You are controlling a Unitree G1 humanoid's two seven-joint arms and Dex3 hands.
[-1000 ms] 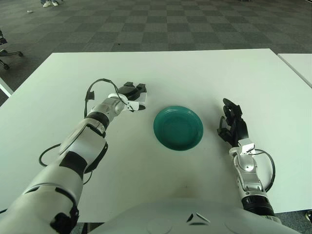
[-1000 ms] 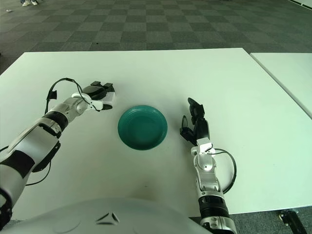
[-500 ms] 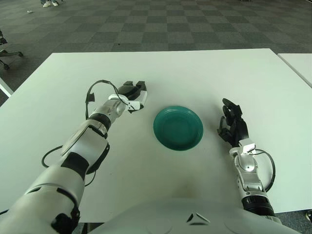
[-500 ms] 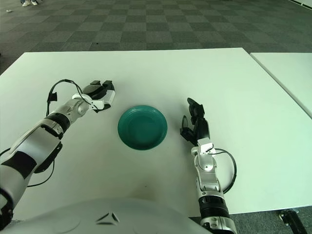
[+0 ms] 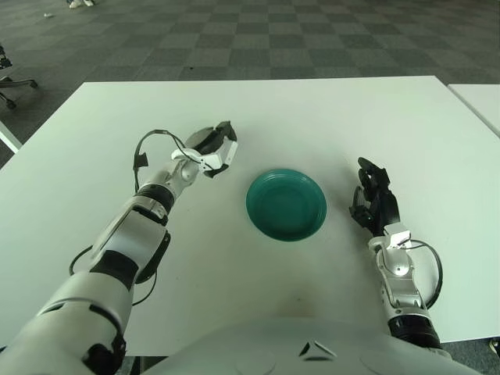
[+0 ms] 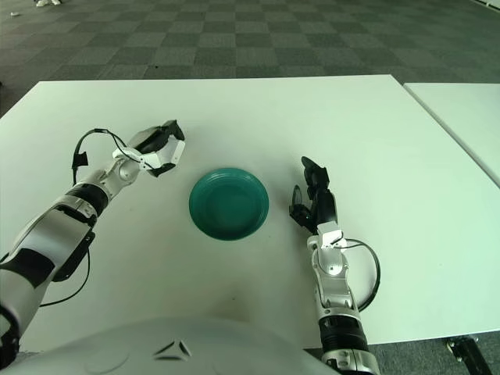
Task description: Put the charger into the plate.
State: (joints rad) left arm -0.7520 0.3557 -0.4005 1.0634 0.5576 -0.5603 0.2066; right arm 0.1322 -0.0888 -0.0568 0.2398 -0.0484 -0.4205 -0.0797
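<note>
A teal plate [image 5: 286, 205] sits empty in the middle of the white table [image 5: 328, 117]. To its left and slightly farther back, my left hand [image 5: 212, 147] is shut on a small white charger [image 5: 218, 160], holding it just above the tabletop. The dark fingers wrap over the top of the charger, so only its lower white face shows. My right hand [image 5: 373, 205] shows to the right of the plate, its fingers relaxed and holding nothing.
A black cable [image 5: 145, 148] loops off my left wrist. A second white table [image 5: 483, 100] stands at the far right, across a narrow gap. Beyond the table's far edge is dark checkered carpet [image 5: 258, 39].
My left hand has closed on the charger and raised it off the table, shifting slightly away from me. The plate and my right hand have stayed where they were.
</note>
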